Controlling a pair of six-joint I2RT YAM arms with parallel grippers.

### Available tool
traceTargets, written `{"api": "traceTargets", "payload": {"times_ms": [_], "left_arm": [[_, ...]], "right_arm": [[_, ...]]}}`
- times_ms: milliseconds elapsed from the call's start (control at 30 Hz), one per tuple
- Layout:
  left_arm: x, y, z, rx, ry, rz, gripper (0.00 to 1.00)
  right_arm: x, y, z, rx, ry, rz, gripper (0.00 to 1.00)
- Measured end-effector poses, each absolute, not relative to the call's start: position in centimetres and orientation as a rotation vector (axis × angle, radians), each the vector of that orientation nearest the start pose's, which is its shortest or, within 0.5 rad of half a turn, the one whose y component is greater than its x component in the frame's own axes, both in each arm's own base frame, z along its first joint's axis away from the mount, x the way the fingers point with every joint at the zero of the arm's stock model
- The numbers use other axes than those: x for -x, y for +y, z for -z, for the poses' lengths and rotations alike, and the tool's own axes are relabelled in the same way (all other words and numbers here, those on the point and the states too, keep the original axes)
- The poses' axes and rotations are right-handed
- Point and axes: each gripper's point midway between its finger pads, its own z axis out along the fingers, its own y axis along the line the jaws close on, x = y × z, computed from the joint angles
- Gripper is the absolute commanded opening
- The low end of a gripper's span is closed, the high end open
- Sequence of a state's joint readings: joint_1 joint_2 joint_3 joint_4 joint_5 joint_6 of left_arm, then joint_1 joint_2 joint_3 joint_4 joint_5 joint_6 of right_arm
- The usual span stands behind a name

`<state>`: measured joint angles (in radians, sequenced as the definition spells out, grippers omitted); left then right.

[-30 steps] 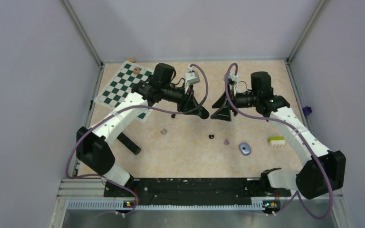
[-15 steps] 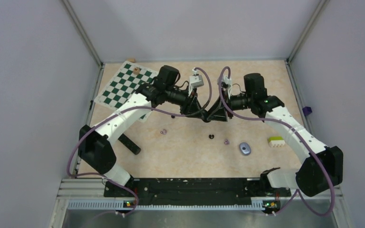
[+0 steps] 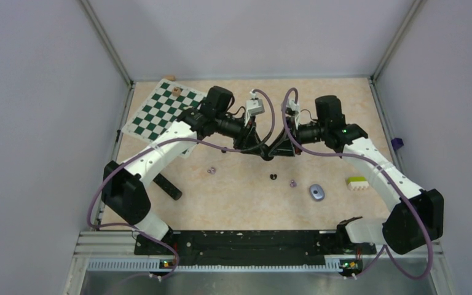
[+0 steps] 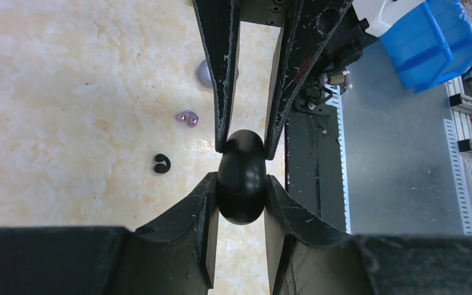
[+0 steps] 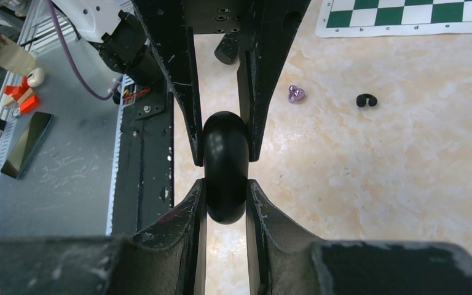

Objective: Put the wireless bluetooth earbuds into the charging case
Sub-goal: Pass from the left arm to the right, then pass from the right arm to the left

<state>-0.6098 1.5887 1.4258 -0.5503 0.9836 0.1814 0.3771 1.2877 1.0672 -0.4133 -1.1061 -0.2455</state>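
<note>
The black charging case is clamped by left gripper and right gripper, 1 at each end

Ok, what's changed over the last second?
The right tool moved left to meet the left tool, which edged right, and closed onto the black case that the left tool holds. Both now grip it. The black earbud, purple earbuds, grey case and chessboard stayed put.

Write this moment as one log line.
left tool: shut on black case | right tool: shut on same case | black bud, purple bud: loose on table
</note>
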Motion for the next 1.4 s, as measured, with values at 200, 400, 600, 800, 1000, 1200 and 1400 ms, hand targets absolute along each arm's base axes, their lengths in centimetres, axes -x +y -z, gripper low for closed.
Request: {"api": "traceTargets", "payload": {"times_ms": [200,400,600,800,1000,1200,1400], "left_arm": [[-23.2,-33.6,-24.9,-1.32,1.8,1.346,0.42],[-23.4,-33.6,-24.8,-1.316,1.799,1.336,0.58],[-23.7,-33.7,-24.8,-1.309,1.801,1.32,0.71],[-24.4,-33.6,-24.2,-1.284,1.83,1.275,0.92],[-24.6,-33.5,-23.9,-1.274,1.846,1.26,0.99],[-24.6,-33.6,-23.8,-1.268,1.848,1.274,0.99],[-24.6,-34.1,-23.4,-1.257,1.861,1.315,0.79]], "right_arm": [[-22.6,25.3,-24.2,1.19,1.686,-1.283,0.0],[-22.3,25.4,-23.9,1.188,1.704,-1.31,0.0],[-22.3,25.4,-23.7,1.184,1.713,-1.313,0.0],[-23.0,25.2,-23.6,1.155,1.738,-1.289,0.0],[-24.7,24.8,-23.5,1.104,1.768,-1.185,0.0],[-25.6,24.7,-24.6,1.076,1.736,-1.119,0.0],[-25.8,24.7,-24.8,1.063,1.728,-1.108,0.0]]}}
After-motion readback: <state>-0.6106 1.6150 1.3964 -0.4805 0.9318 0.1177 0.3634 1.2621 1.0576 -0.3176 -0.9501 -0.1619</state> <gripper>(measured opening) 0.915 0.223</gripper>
